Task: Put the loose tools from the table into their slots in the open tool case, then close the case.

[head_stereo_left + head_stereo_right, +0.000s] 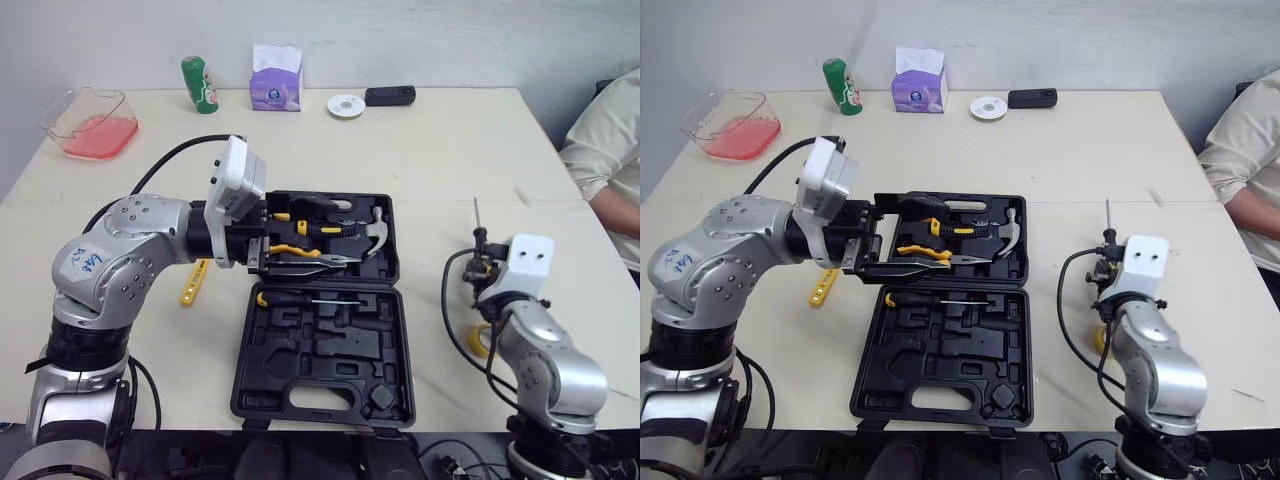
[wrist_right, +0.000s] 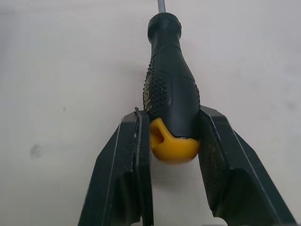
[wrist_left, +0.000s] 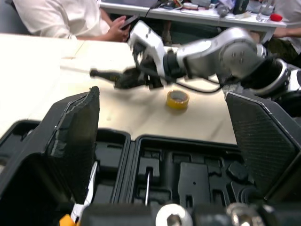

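Tray [image 1: 88,122] with pink contents sits at a far corner of the desk [image 1: 440,140], well away from the left jaws, and a green can [image 1: 200,84] stands near it. A yellow tool [image 1: 193,283] lies loose on the desk just beneath the left arm [image 1: 130,250], behind the jaws and outside the case [image 1: 340,350].

The left jaws are released, their fingers [image 3: 80,136] spread wide with nothing between them. They hang over the near edge of the case's far half. Pliers [image 1: 300,252] with yellow handles lie in that half just ahead of the fingers; whether they touch I cannot tell. Beyond the pliers, further from the jaws, a hammer [image 1: 375,232] rests in its slot. A slotted screwdriver [image 1: 310,298] lies along the hinge edge of the near half, just below the jaws. Most other slots there are bare. The case is open flat.

A tissue pack [image 1: 276,78], a disc [image 1: 345,105] and a black device [image 1: 389,95] stand along the far edge, well apart from both jaws.

The right jaws are clenched on a second screwdriver [image 2: 171,99], pinching its black handle just above the yellow cap, with the shaft pointing away over the desk. A yellow roll [image 3: 178,99] lies on the desk near them. A person's sleeve [image 1: 610,150] shows beyond.
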`<control>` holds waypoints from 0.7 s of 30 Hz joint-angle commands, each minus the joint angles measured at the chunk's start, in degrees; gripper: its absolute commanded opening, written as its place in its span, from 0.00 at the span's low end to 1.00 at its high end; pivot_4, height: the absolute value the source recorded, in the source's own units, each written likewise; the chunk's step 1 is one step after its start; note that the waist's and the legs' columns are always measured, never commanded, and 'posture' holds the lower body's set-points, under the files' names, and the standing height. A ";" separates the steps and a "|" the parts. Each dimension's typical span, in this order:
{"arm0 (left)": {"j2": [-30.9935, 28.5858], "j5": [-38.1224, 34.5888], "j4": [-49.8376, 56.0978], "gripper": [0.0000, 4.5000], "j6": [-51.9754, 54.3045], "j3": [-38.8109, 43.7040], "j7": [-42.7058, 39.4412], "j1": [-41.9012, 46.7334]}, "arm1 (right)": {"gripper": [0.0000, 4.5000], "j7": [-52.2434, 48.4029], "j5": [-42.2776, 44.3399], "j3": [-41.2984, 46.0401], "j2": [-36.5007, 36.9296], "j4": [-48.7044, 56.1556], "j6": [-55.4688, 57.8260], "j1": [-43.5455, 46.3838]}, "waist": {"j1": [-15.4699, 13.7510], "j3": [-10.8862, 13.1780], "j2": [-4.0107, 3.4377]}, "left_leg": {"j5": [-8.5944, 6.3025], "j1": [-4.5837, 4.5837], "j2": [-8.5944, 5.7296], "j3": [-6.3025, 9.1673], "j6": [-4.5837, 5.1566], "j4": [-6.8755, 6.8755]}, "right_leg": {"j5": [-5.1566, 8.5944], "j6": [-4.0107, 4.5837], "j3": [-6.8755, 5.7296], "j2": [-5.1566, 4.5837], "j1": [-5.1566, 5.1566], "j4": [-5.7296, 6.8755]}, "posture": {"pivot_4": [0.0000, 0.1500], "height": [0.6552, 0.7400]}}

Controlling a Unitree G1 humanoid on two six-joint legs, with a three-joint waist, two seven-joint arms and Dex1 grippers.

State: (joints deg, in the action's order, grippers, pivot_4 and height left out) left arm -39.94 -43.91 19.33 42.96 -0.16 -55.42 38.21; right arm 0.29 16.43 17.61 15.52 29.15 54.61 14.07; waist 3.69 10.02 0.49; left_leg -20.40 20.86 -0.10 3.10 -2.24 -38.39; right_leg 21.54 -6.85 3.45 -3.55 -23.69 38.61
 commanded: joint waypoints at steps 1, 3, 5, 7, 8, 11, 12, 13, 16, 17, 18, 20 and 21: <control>-6.90 3.09 1.64 1.00 -2.36 1.81 -4.90 -7.33 | 0.20 -14.60 8.90 -0.86 6.46 3.22 -1.31 2.22 | 0.62 0.00 -0.01 | 0.00 -0.01 0.00 0.00 0.00 0.02 | 0.00 0.00 0.04 0.00 0.00 0.00 | 1.00 1.00; -12.20 5.79 1.95 1.00 -5.23 1.60 -9.34 -13.35 | 0.20 -23.67 14.81 -1.93 11.38 3.87 0.07 3.15 | 1.45 0.01 -0.03 | 0.00 -0.11 -0.01 0.00 0.00 0.15 | 0.00 0.00 0.15 -0.01 0.00 -0.02 | 1.00 1.00; -15.78 7.65 1.76 1.00 -8.18 1.53 -12.84 -17.43 | 0.20 -30.75 18.15 -3.94 16.29 4.33 0.15 2.98 | 1.28 0.02 -0.02 | 0.00 -0.17 0.00 0.07 0.01 0.23 | 0.00 0.00 0.22 -0.02 0.01 -0.07 | 1.00 1.00; -18.25 8.51 1.43 1.00 -9.81 1.86 -15.57 -19.42 | 0.20 -38.18 19.70 -7.05 21.85 4.92 -1.24 2.50 | 0.76 0.05 0.03 | 0.00 -0.15 0.01 0.29 0.01 0.17 | 0.01 0.02 0.06 -0.08 0.07 -0.22 | 1.00 1.00; -19.39 9.27 1.29 1.00 -10.66 1.50 -16.89 -19.61 | 0.20 -42.33 20.12 -8.82 24.80 5.19 -2.39 2.38 | 0.45 0.05 0.03 | 0.00 -0.15 0.00 0.34 0.01 0.17 | 0.01 0.02 0.04 -0.11 0.13 -0.46 | 1.00 1.00; -21.72 11.31 0.67 1.00 -13.06 0.59 -19.73 -20.05 | 0.20 -50.86 20.70 -12.49 30.96 5.23 -5.37 2.37 | -0.81 0.06 0.04 | -0.02 -0.13 -0.09 0.42 0.03 0.13 | -0.01 -0.02 -0.03 -0.19 0.25 -0.63 | 1.00 1.00; -21.89 11.60 0.45 1.00 -13.46 0.49 -20.07 -20.06 | 0.20 -51.89 20.72 -12.99 31.84 4.91 -6.02 2.39 | -1.00 0.05 0.04 | -0.04 -0.12 -0.11 0.46 0.07 0.11 | -0.02 -0.03 -0.05 -0.22 0.28 -0.68 | 1.00 1.00; -21.75 11.98 0.10 1.00 -13.99 0.40 -20.14 -19.86 | 0.20 -54.92 19.65 -14.86 34.23 4.50 -7.42 2.85 | -1.18 0.05 0.04 | -0.06 -0.10 -0.12 0.46 0.10 0.11 | -0.02 -0.04 -0.07 -0.24 0.28 -0.72 | 1.00 1.00; -20.43 12.56 -0.67 1.00 -15.01 0.52 -19.78 -18.91 | 0.20 -61.59 15.24 -20.39 39.80 2.48 -12.15 4.68 | -1.71 0.05 0.04 | -0.11 0.24 -0.14 0.50 0.19 -0.07 | -0.05 -0.09 -0.15 -0.28 0.09 -0.69 | 1.00 1.00; -19.88 12.64 -0.88 1.00 -15.32 0.58 -19.72 -18.59 | 0.20 -62.43 14.43 -21.52 40.54 1.83 -13.10 5.16 | -1.76 0.06 0.05 | -0.13 0.34 -0.14 0.52 0.22 -0.21 | -0.05 -0.09 -0.19 -0.28 0.05 -0.68 | 1.00 1.00; -19.38 12.74 -1.16 1.00 -15.48 0.56 -19.65 -18.23 | 0.20 -62.84 13.95 -22.30 40.85 1.31 -13.57 5.53 | -1.80 0.06 0.05 | -0.15 0.36 -0.13 0.52 0.25 -0.29 | -0.05 -0.09 -0.20 -0.28 0.06 -0.70 | 1.00 1.00; -18.52 13.09 -1.66 1.00 -15.57 0.28 -19.54 -17.40 | 0.20 -63.76 12.79 -23.79 41.20 0.72 -14.71 5.97 | -1.86 0.07 0.07 | -0.16 0.37 -0.14 0.53 0.25 -0.38 | -0.05 -0.09 -0.19 -0.28 0.06 -0.71 | 1.00 1.00; -18.17 13.28 -1.74 1.00 -15.55 -0.05 -19.50 -16.97 | 0.20 -64.39 11.99 -24.72 41.34 0.76 -15.64 5.99 | -1.91 0.07 0.07 | -0.16 0.37 -0.14 0.53 0.26 -0.42 | -0.05 -0.09 -0.18 -0.28 0.06 -0.70 | 1.00 1.00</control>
State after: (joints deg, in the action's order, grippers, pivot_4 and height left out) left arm -58.45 -30.96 17.29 28.04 -0.44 -75.02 20.16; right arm -62.62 29.52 -6.49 56.06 28.93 41.02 19.54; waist 1.78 10.09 0.56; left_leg -20.57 21.24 -0.24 3.62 -1.98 -38.83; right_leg 21.49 -6.94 3.27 -3.83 -23.63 37.93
